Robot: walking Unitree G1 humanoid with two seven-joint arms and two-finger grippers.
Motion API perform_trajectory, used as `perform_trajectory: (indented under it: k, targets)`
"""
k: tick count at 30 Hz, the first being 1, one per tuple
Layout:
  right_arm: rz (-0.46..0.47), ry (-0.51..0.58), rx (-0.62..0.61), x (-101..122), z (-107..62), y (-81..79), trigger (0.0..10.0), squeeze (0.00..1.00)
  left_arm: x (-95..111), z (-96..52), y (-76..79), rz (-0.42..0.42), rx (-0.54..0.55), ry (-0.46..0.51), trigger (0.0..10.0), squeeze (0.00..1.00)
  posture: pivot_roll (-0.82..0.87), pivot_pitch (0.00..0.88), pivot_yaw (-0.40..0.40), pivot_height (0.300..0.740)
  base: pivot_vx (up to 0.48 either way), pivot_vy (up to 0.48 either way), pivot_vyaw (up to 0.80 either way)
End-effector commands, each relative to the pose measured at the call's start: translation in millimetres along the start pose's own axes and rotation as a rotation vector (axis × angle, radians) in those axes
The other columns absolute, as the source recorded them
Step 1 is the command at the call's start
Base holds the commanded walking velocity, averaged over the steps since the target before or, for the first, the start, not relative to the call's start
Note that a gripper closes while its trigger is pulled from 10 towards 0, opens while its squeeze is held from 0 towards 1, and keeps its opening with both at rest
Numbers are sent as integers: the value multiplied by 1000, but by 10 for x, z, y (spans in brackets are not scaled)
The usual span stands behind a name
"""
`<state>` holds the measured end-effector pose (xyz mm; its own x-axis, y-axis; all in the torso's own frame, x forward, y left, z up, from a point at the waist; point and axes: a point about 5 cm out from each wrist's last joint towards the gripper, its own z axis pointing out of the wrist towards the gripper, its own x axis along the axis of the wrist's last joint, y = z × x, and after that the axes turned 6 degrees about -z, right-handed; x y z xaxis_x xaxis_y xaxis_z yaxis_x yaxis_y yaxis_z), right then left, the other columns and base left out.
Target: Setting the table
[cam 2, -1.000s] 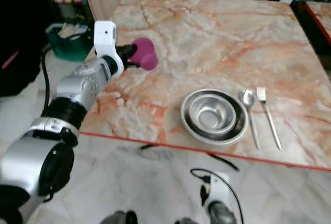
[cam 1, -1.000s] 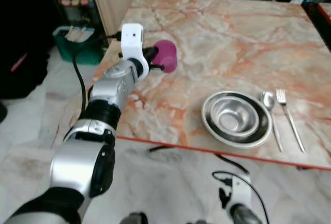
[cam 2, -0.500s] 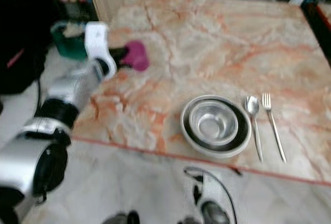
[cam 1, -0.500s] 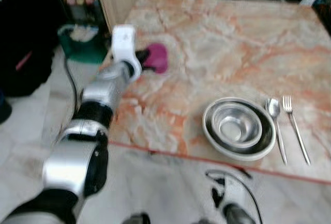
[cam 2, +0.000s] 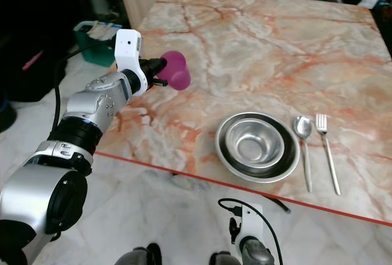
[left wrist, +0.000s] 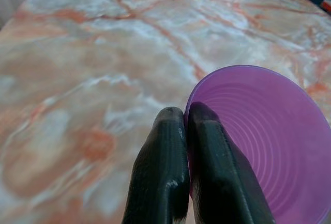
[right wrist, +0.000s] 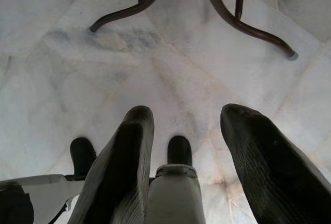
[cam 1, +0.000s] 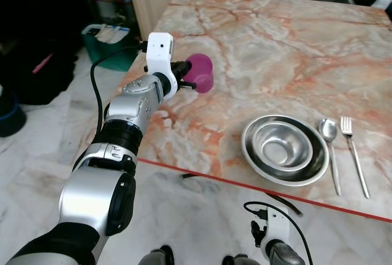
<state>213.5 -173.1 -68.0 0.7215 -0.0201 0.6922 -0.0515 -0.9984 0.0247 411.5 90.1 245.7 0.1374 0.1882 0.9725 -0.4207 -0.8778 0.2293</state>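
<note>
Holding the cup (cam 1: 201, 72) by its rim, the left hand (left wrist: 186, 131) is clenched with one finger inside and one outside the purple wall, as the left wrist view shows. Against the frames of a second ago, the cup sits in much the same place over the worktop (cam 1: 275, 44), near its left edge and well left of the bowl (cam 1: 285, 149); most of the apparent shift is the head camera moving, with blur half a second back. Judgement: transport toward the place setting has barely progressed, and the cup is not yet set down. It appears tilted, mouth toward the wrist camera, so it needs righting before release.

Bowl as landmark: it is nested in a plate (cam 1: 250, 155) near the worktop's front edge. Just right of the bowl lies a spoon (cam 1: 331, 149), then a fork (cam 1: 354, 155) beside it, both lengthwise, apart from each other. The marble between cup and bowl carries nothing, so the path is unobstructed. A free spot for the cup seems to be behind the bowl or behind the cutlery.

Right hand (right wrist: 186, 146) hangs idle below the worktop, fingers spread, released, over pale floor (right wrist: 62, 53) near dark legs (right wrist: 222, 12). A green bin (cam 1: 110, 38) stands on the floor far left of the bowl, off the route.
</note>
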Motion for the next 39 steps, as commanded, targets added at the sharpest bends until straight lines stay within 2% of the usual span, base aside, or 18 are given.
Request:
perform_trajectory:
  k: [1, 3, 6, 8, 20, 27, 37, 38, 39]
  targets:
    - [5, -32, -1, -80, -16, 3, 10000, 0, 1, 26, 41, 25, -19, -33, 10000, 0, 17, 176, 30, 740, 0, 0, 0]
    - [3, -34, 0, -80, -16, 3, 10000, 0, -100, 66, 151, 40, -78, -94, 10000, 0, 17, 176, 30, 740, 0, 0, 0]
    - [3, -34, 0, -81, -16, 3, 10000, 0, -110, 69, 163, 41, -84, -100, 10000, 0, 17, 176, 30, 740, 0, 0, 0]
    - [2, -34, -1, -82, -16, 5, 10000, 0, -153, 117, 269, 39, -106, -114, 10000, 0, 15, 172, 33, 740, 0, 0, 0]
    - [1, -34, -1, -83, -17, 6, 10000, 0, -198, 183, 443, 59, -138, -125, 10000, 0, 14, 174, 36, 740, 0, 0, 0]
    - [1, -35, 1, -82, -16, -1, 10000, 0, -216, 218, 591, 116, -194, -172, 10000, 0, 13, 173, 43, 740, 0, 0, 0]
    - [2, -35, 5, -83, -16, -12, 10000, 0, -235, 229, 695, 136, -259, -188, 10000, 0, 16, 173, 46, 740, 0, 0, 0]
    - [2, -35, 5, -82, -15, -13, 10000, 0, -238, 230, 700, 134, -262, -190, 10000, 145, 16, 173, 47, 740, 0, 0, 0]
    - [2, -36, 5, -82, -15, -14, 10000, 0, -249, 231, 714, 133, -270, -194, 10000, 357, 16, 173, 47, 740, 0, 0, 0]
